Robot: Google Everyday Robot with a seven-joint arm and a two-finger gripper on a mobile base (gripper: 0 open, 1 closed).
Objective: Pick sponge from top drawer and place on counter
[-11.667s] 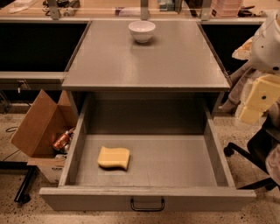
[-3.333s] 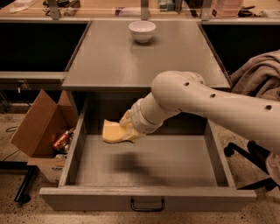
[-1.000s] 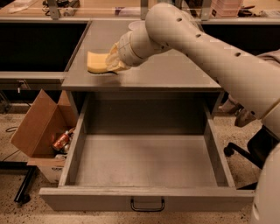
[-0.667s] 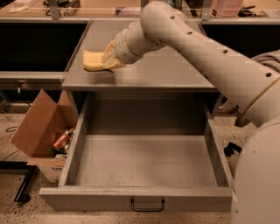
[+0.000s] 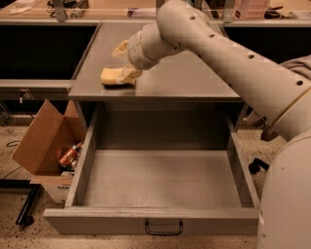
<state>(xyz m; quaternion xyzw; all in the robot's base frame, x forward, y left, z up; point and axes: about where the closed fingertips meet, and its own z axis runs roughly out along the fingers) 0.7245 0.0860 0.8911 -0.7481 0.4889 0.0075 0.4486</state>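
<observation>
The pale-yellow sponge (image 5: 110, 77) lies flat on the grey counter (image 5: 194, 78), near its front left corner. My gripper (image 5: 124, 61) is right over the sponge's right end, on the arm that reaches in from the right. Its jaws stand spread: one finger (image 5: 120, 47) is lifted well above the sponge, the other finger (image 5: 129, 73) rests against the sponge's right side. The top drawer (image 5: 163, 180) is pulled fully out below the counter, with nothing in it. Its dark handle (image 5: 164, 228) is at the front middle.
An open cardboard box (image 5: 41, 141) holding cans stands on the floor left of the drawer. Dark open cabinets flank the counter on both sides. A wooden bench (image 5: 97, 8) with clutter runs along the back. My arm covers the counter's back right.
The sponge has come down from the gripper's hold onto the counter's front left, and the jaws have spread apart. The arm has moved in over the counter.
</observation>
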